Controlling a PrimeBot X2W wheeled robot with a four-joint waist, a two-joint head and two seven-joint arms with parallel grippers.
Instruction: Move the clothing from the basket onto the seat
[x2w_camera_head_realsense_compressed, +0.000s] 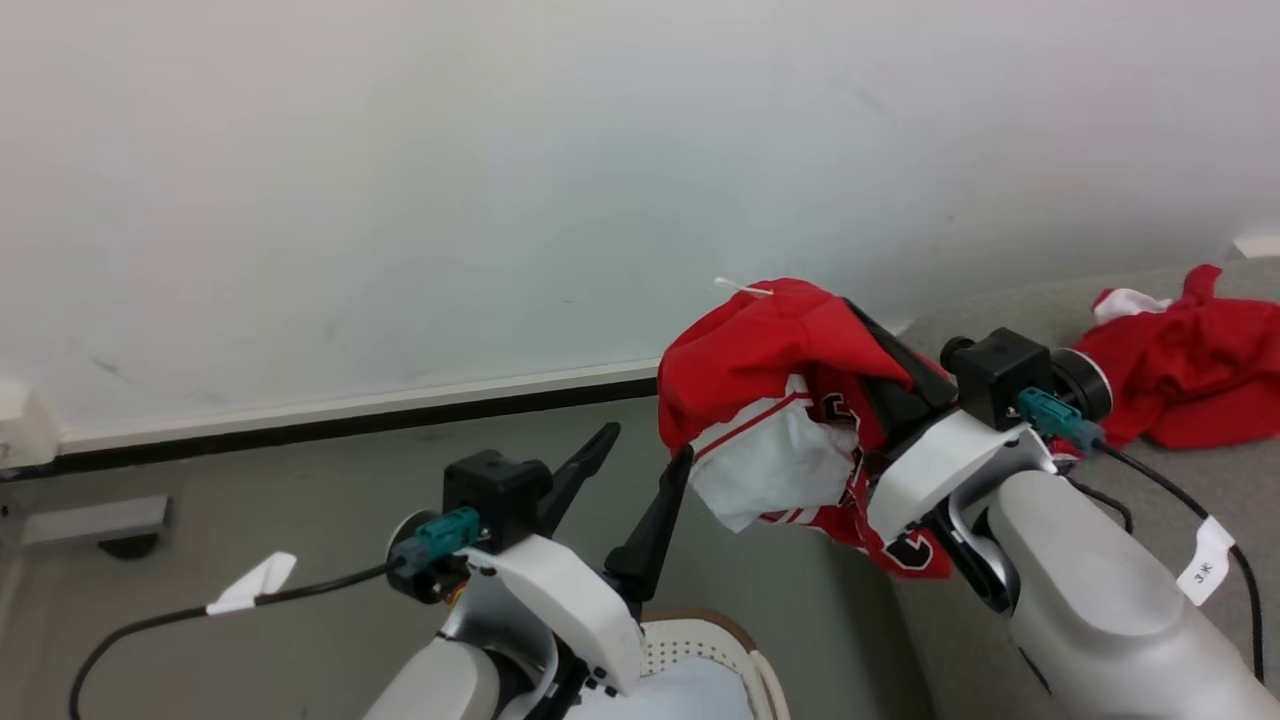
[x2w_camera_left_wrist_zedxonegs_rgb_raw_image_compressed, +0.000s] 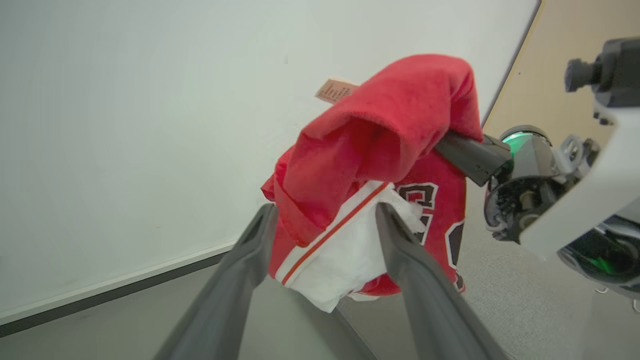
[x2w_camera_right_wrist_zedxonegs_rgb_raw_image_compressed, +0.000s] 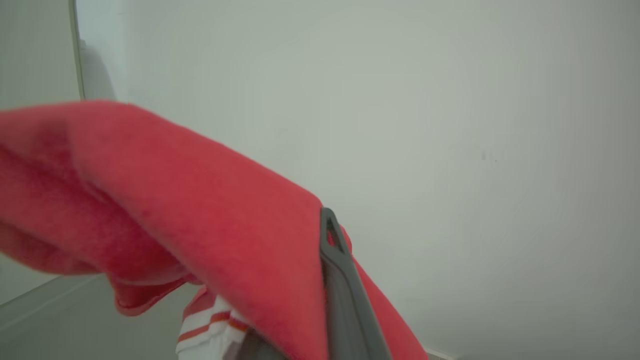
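Right end effector (x2w_camera_head_realsense_compressed: 880, 360) clamps the red jersey bundle (x2w_camera_head_realsense_compressed: 760, 350), aloft just off the edge of the seat (x2w_camera_head_realsense_compressed: 1220, 480). Best carried well over the seat before release, so nothing slides off. Left end effector (x2w_camera_head_realsense_compressed: 648, 445) gapes wide, empty.

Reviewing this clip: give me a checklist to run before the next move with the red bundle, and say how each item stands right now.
1. Grip of right claw on the clothing: cloth drapes over it and hides the pinch, but it hangs aloft: ok.
2. The clothing hangs clear of the basket: ok.
3. The left claw is open and empty: ok. Contact with the clothing close beside it: cannot tell.
4. The clothing is over the seat: not ok, it hangs mostly beside the seat's edge.
5. Bare seat fabric beside the red garment lying there: ok.
6. The basket is emptied: cannot tell.
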